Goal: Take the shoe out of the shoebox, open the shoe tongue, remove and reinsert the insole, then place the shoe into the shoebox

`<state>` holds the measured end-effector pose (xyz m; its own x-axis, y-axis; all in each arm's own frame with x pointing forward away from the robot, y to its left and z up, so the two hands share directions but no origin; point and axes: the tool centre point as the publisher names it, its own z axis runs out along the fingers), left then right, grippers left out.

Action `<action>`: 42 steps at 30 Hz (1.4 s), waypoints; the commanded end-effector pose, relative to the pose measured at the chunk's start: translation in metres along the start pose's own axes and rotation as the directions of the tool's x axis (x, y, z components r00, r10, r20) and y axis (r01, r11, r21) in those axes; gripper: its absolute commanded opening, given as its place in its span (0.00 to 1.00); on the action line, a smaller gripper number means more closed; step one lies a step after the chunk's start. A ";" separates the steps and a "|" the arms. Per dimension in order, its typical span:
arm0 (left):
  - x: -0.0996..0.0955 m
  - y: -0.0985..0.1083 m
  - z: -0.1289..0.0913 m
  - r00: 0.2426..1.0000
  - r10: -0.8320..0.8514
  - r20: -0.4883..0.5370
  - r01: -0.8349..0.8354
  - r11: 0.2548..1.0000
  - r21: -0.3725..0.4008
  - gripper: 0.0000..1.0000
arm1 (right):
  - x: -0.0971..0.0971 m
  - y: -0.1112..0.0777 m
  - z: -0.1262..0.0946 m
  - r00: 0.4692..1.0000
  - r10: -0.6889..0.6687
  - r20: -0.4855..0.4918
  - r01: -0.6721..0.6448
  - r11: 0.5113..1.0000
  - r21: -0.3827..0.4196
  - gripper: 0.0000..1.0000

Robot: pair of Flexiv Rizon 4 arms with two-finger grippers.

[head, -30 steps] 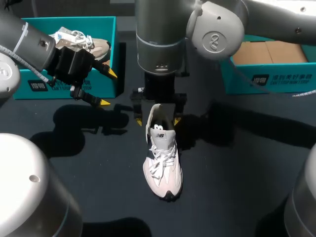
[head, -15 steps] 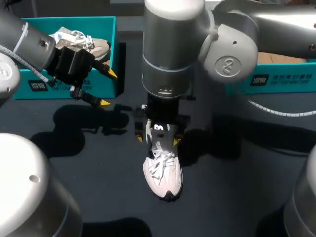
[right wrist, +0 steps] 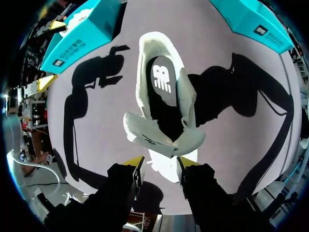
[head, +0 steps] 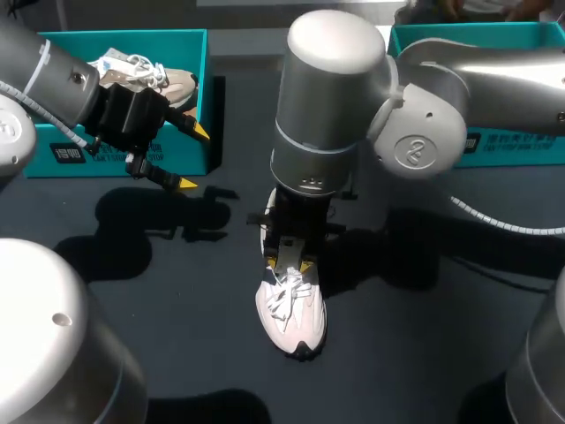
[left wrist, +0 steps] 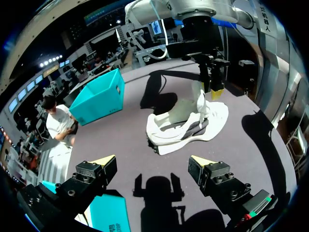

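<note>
The right fingers (right wrist: pixel 135 163) are clenched on the tongue (right wrist: pixel 159 137) of the shoe (head: pixel 293 314), one yellow tip on each side. The tongue stands lifted and curled between them, raised off the laces (head: pixel 284 296). Behind the tongue the mouth of the shoe gapes, and the dark insole (right wrist: pixel 161 82) lies flat inside it (seen best from the right wrist). The shoe sits on its sole near the middle of the dark tabletop (head: pixel 424 344), outside either box, its toe toward the head camera and its heel toward the far side. The right arm (head: pixel 327 115) comes in from the right and stands steeply over the heel half, hiding that part in the head view. Well apart from the shoe, the left fingers (left wrist: pixel 104 162) are spread wide with nothing between them, hanging above the tabletop just in front of the left shoebox (head: pixel 115 159); the left arm (head: pixel 53 79) reaches in across that box. A second shoe (head: pixel 150 75) lies inside it, laces up. The right shoebox (head: pixel 516 146), also teal, stands at the far right, partly behind the right arm, and I cannot tell what it contains.
</note>
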<state>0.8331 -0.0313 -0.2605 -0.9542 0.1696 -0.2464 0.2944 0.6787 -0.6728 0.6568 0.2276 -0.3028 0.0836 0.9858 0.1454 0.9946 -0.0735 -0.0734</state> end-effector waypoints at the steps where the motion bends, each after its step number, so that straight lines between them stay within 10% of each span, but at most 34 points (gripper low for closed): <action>1: 0.000 0.000 0.000 1.000 0.000 0.000 0.000 1.000 -0.003 1.00 | -0.008 0.009 0.008 1.000 -0.015 -0.023 0.015 1.000 0.019 0.41; 10: 0.000 0.000 0.000 1.000 0.000 0.000 0.000 1.000 -0.003 1.00 | -0.009 0.036 0.013 0.997 -0.073 -0.025 0.073 0.997 0.011 0.29; 42: 0.000 0.000 0.000 1.000 0.000 0.000 0.000 1.000 -0.003 1.00 | -0.012 0.083 -0.007 0.967 -0.242 0.077 0.247 0.967 -0.067 0.33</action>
<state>0.8332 -0.0312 -0.2605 -0.9542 0.1695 -0.2464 0.2944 0.6787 -0.6728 0.7338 0.2083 -0.2988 -0.1521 0.9858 0.0715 0.9877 0.1489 0.0477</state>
